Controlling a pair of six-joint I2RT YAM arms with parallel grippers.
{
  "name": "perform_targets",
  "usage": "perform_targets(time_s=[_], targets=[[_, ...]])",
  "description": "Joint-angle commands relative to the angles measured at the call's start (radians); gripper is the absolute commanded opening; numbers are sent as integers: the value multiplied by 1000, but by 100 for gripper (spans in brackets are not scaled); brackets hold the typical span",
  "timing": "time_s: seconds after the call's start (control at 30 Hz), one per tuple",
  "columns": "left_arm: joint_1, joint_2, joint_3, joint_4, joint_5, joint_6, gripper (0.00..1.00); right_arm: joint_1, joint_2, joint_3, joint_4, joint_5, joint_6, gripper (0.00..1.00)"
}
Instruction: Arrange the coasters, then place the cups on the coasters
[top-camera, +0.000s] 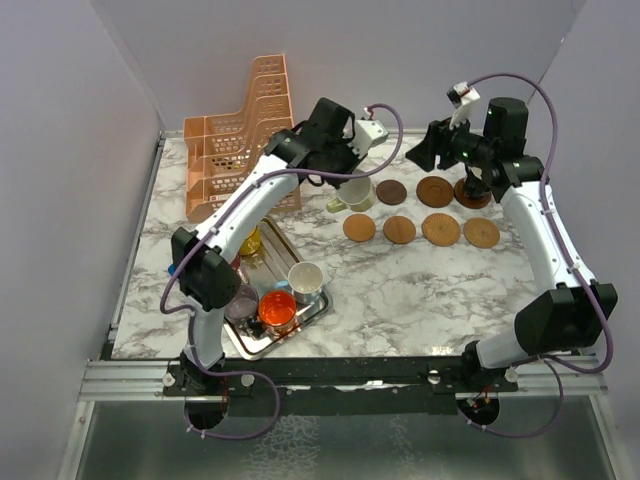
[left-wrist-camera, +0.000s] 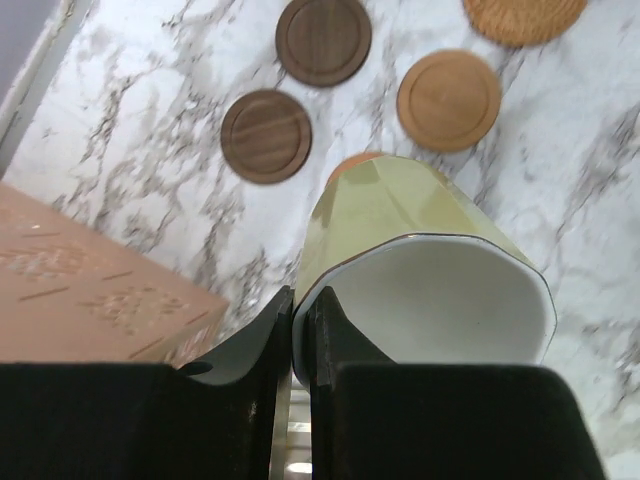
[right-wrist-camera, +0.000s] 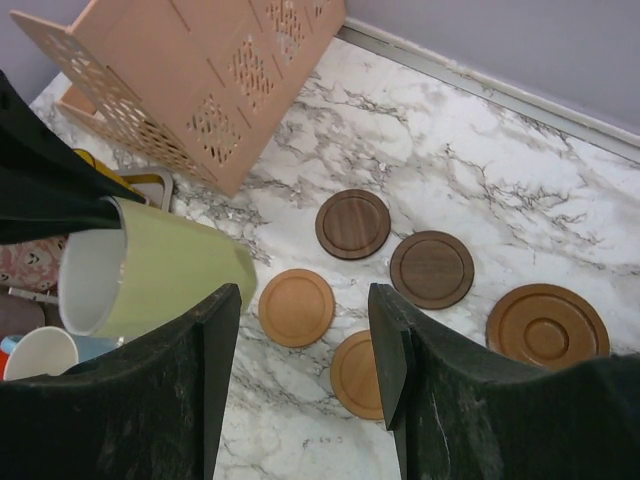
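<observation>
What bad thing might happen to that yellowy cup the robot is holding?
The left hand pinches the cup only by its rim, and the cup hangs tilted, so it may slip or land on its side. The coasters lie close together, so a crooked landing might shove a neighbour out of line. The right hand hovers open nearby, so the two might bump.

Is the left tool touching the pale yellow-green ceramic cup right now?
Touching. The left wrist view shows the left tool shut on the pale yellow-green ceramic cup, its rim wall pinched between both fingers.
</observation>
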Motion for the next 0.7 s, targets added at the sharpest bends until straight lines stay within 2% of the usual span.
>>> perform_targets(time_s=[0.0, 0.13, 0.33, 0.53, 0.67], targets=[[-3, 48, 94, 199, -61, -274, 0, 2, -80, -68, 104, 58, 88, 54], [-36, 81, 89, 319, -241, -487, 0, 4, -122, -128, 125, 101, 130, 54], [-69, 107, 93, 375, -465, -656, 0, 27, -96, -146, 112, 93, 136, 54], [-106, 121, 97, 370, -606, -763, 0, 84, -47, -113, 111, 115, 143, 53], [-125, 124, 87, 367, -628, -797, 0, 116, -7, -78, 99, 140, 143, 51]])
